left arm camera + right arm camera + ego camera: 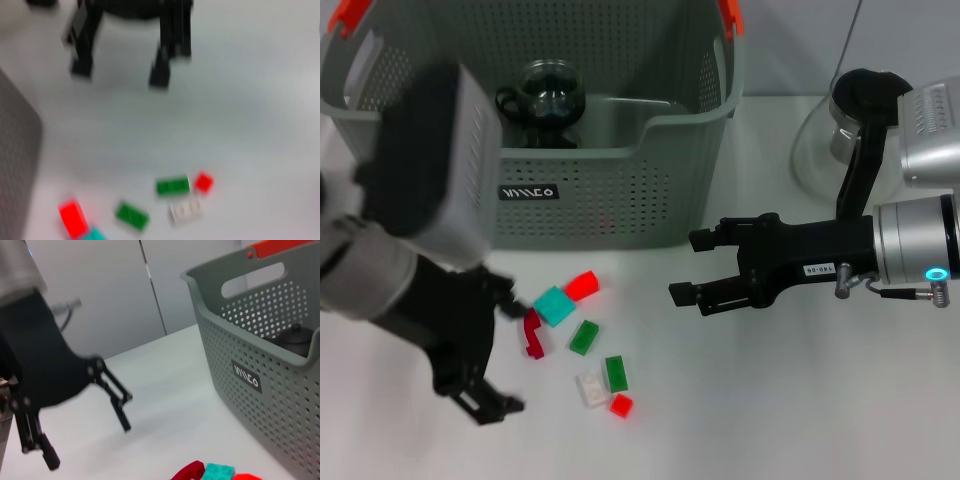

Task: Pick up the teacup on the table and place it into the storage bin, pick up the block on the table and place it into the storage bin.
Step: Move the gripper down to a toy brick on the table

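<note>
The grey-green perforated plastic storage bin (620, 190) stands at the tabletop's (770, 400) far edge, a dark glass teacup (546, 100) inside. Small plastic blocks (584, 337) lie scattered before it. The left claw (485, 350) hovers beside them, fingers apart, empty. The right claw (698, 267) hangs nearby, spread, empty.

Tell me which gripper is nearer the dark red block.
Left. The left gripper sits right beside the dark red block, fingers open. The right gripper hovers farther off across the table, fingers open.
</note>
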`<state>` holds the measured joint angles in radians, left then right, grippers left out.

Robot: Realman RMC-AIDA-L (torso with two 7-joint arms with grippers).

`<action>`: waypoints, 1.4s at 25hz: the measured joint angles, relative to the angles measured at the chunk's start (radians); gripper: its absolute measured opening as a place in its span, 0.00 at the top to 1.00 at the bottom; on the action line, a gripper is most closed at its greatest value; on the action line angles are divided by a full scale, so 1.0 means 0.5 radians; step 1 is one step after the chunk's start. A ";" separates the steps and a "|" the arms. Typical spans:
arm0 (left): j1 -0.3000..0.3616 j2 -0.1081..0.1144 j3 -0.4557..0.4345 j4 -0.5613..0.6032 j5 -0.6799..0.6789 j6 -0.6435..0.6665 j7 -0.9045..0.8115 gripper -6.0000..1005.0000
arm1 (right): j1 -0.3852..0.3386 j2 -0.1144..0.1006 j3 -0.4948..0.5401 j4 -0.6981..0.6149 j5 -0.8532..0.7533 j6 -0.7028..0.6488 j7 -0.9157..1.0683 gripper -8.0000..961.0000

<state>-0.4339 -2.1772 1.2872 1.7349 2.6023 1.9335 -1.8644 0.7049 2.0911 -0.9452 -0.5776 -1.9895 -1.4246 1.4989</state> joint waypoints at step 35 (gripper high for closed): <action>-0.103 -0.001 0.403 -0.670 0.456 -0.502 0.470 0.09 | -0.009 0.012 0.026 0.029 0.072 0.009 0.051 0.05</action>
<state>-0.4854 -2.1776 1.4884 1.3997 2.8302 1.6825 -1.6294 0.7005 2.0970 -0.9325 -0.5629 -1.9535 -1.4201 1.5244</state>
